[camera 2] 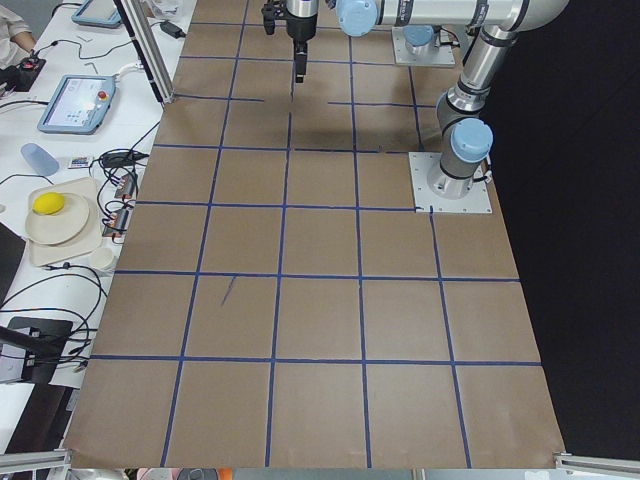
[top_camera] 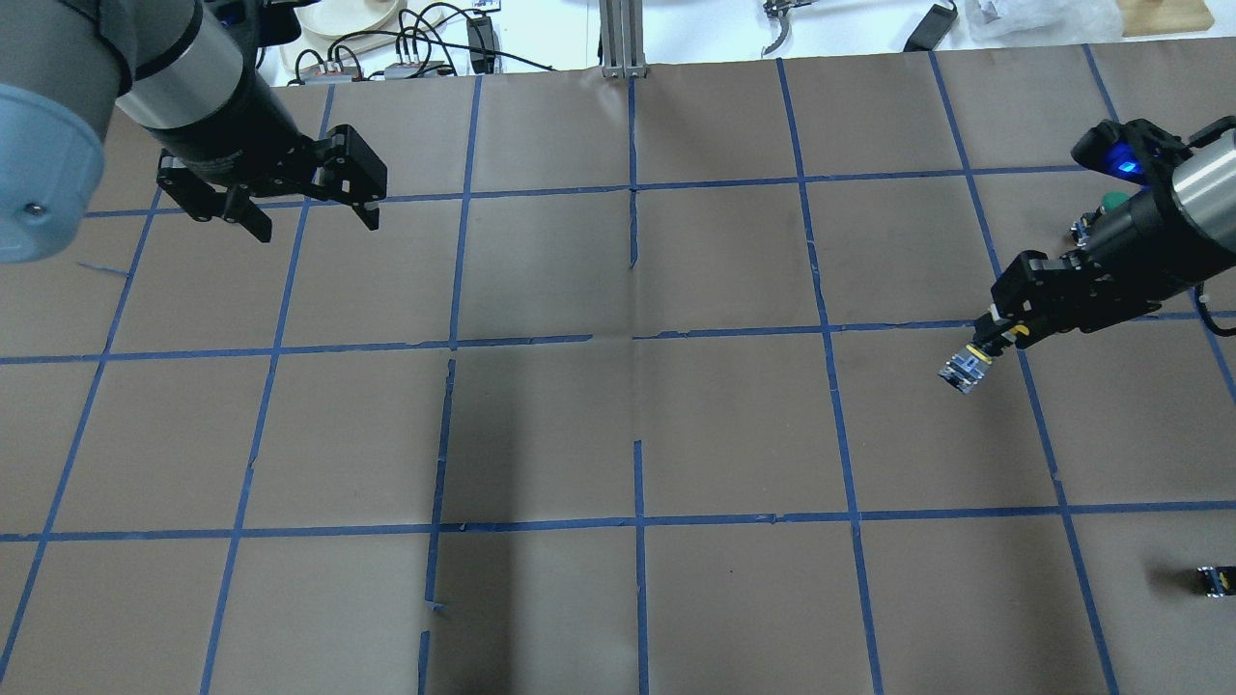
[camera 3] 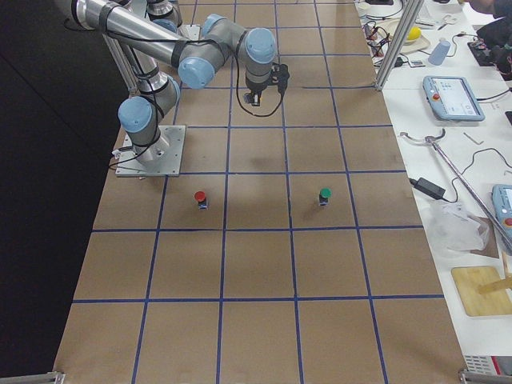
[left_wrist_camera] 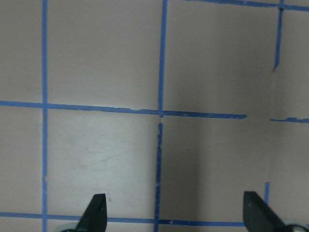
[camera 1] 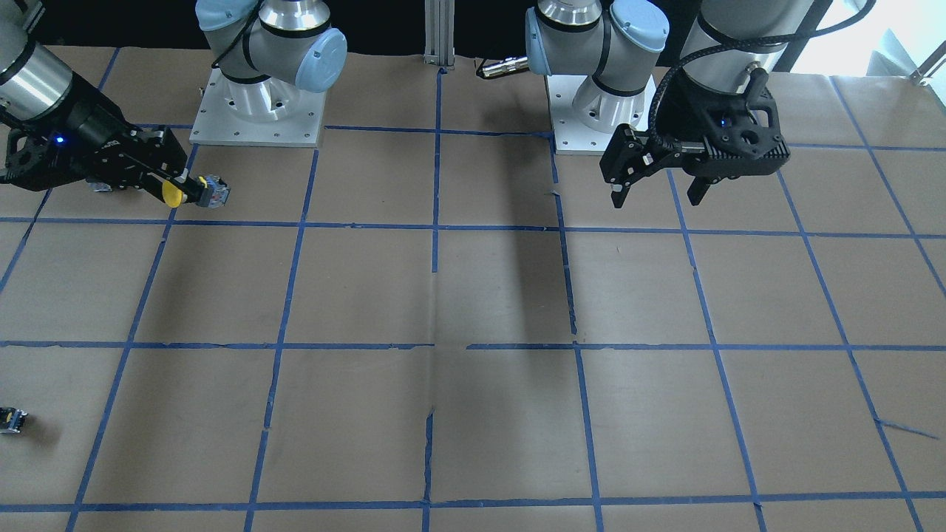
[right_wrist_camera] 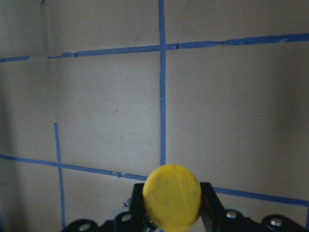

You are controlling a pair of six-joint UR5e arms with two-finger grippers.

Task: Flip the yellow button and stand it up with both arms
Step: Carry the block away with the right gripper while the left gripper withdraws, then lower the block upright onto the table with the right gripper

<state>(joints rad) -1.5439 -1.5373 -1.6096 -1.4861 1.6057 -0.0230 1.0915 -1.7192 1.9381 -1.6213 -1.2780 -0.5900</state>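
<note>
The yellow button (camera 1: 173, 194) is clamped in my right gripper (camera 1: 194, 190), held off the table. Its grey-black body sticks out beyond the fingertips. Overhead, the button (top_camera: 966, 367) hangs just below the right gripper (top_camera: 991, 340) at the right side. In the right wrist view the round yellow cap (right_wrist_camera: 172, 195) faces the camera between the two fingers (right_wrist_camera: 209, 203). My left gripper (camera 1: 658, 196) is open and empty, high above the table; it also shows overhead (top_camera: 317, 225) and in its wrist view (left_wrist_camera: 174, 215), where only bare paper lies below.
Brown paper with a blue tape grid (top_camera: 632, 338) covers the table. A small black block at the picture's edge is the body of a capped button. A green-capped button (camera 3: 324, 194) and a red-capped button (camera 3: 200, 198) stand near the right arm's end.
</note>
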